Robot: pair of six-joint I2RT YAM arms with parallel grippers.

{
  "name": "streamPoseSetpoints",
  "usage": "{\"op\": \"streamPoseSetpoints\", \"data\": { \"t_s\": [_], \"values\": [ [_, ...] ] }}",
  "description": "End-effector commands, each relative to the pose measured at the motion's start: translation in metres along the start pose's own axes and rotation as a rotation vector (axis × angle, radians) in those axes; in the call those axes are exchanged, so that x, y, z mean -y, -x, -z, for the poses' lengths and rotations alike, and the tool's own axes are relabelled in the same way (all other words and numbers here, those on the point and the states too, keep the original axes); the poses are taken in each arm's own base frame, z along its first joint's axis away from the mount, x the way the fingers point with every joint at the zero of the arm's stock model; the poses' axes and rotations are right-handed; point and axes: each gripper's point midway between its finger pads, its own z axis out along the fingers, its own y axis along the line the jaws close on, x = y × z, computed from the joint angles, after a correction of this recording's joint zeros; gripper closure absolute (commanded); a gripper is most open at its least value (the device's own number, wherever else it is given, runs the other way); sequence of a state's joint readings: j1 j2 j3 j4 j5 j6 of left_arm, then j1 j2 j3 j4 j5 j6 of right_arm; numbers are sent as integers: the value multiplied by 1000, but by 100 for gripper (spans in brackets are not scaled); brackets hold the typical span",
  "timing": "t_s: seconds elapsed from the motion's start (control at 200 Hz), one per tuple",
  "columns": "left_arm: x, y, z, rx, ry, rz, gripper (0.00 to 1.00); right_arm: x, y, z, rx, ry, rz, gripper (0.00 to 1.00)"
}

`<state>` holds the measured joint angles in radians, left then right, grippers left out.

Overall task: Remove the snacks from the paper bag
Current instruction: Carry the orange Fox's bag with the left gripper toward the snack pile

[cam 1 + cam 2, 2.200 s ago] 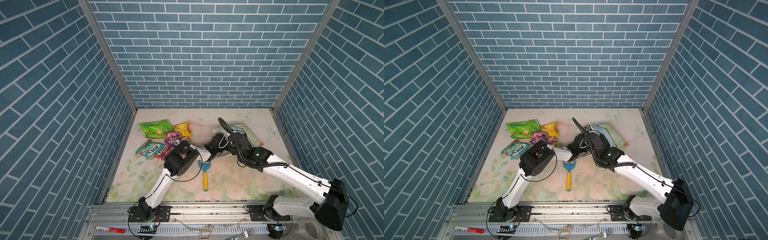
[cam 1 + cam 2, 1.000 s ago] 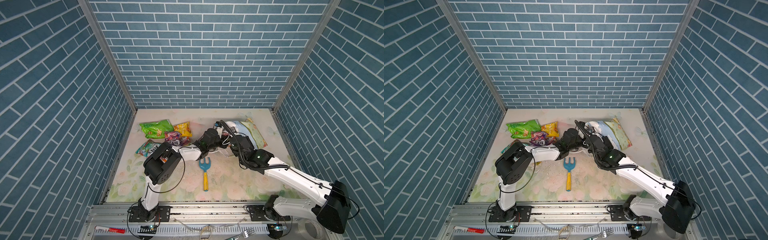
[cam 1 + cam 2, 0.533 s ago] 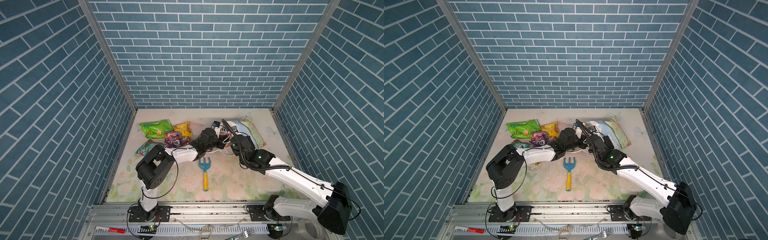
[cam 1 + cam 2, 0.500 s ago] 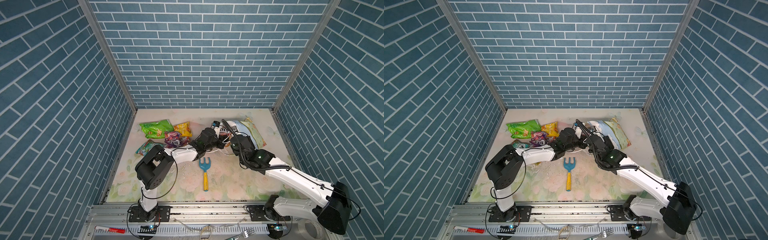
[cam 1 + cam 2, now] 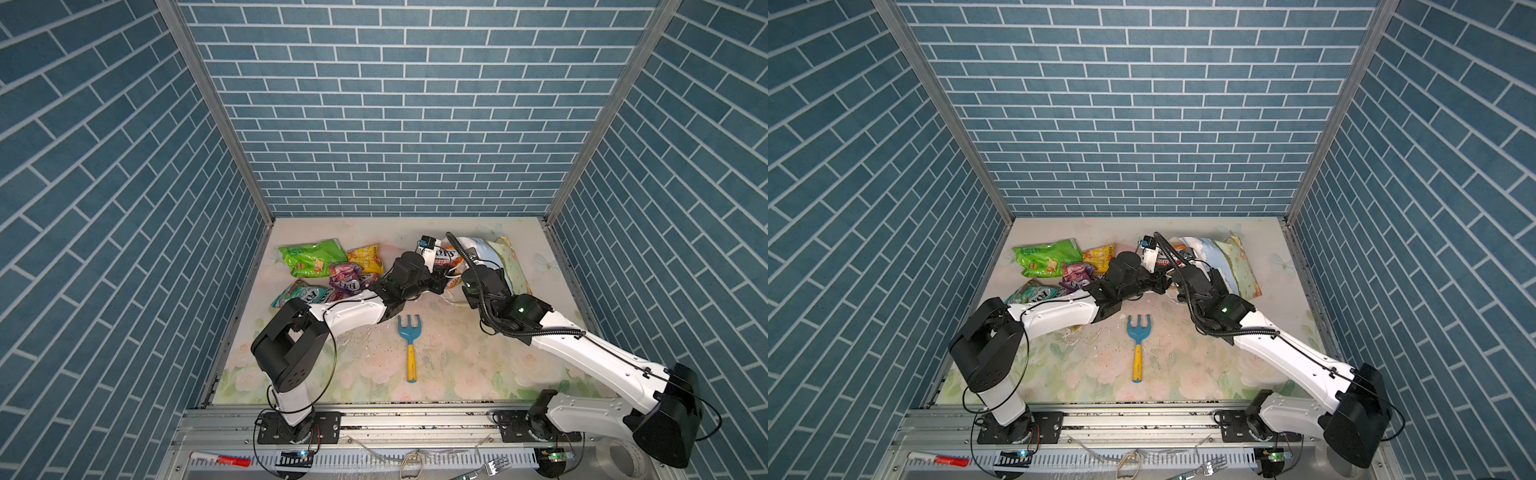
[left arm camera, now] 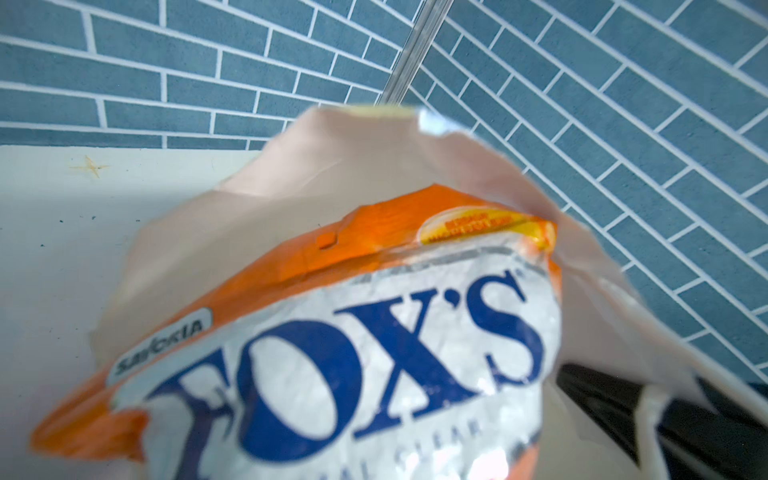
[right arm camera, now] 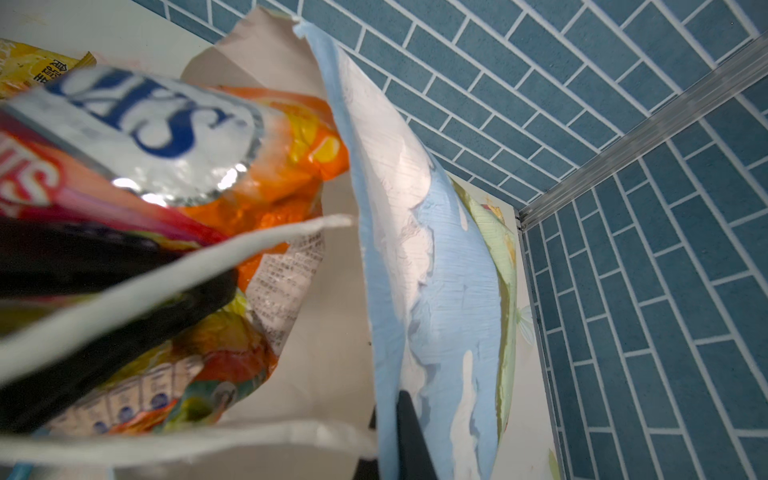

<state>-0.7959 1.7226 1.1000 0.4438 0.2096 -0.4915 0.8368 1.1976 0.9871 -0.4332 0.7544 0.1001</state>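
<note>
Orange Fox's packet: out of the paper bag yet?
Partly in: orange Fox's packet lies in the paper bag mouth, white inner walls around it in both wrist views.

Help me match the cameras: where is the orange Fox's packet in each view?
Top view: orange packet at the paper bag mouth, right of centre.
Top view: orange packet at the paper bag mouth, near centre.
Left wrist: orange packet fills the foreground, inside the bag.
Right wrist: orange packet against the bag's white lining.
Shared landmark: the paper bag.
</note>
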Motion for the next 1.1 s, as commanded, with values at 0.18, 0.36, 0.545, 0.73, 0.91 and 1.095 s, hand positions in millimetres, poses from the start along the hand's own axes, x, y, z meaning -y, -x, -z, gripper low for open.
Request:
{"op": "streamPoseSetpoints", "data": {
  "t_s": [0.18,0.36,0.545,0.73,0.91,1.095],
  "values": [
    [24,40,27,103,-49,-51,100,1,3,0,-18,7,-35,100],
    [19,44,34,101,-7,-77,100,2,3,0,-21,20,-55,100],
    [1,48,43,109,42,-59,100,5,2,-1,-19,24,-82,100],
    [-17,56,54,134,70,-26,100,6,1,-4,-15,36,-107,100],
    [-40,65,71,168,136,-23,100,-1,4,-9,-19,74,-130,100],
    [-94,72,100,211,247,66,100,-12,16,-14,-2,107,-132,100]
  ]
}}
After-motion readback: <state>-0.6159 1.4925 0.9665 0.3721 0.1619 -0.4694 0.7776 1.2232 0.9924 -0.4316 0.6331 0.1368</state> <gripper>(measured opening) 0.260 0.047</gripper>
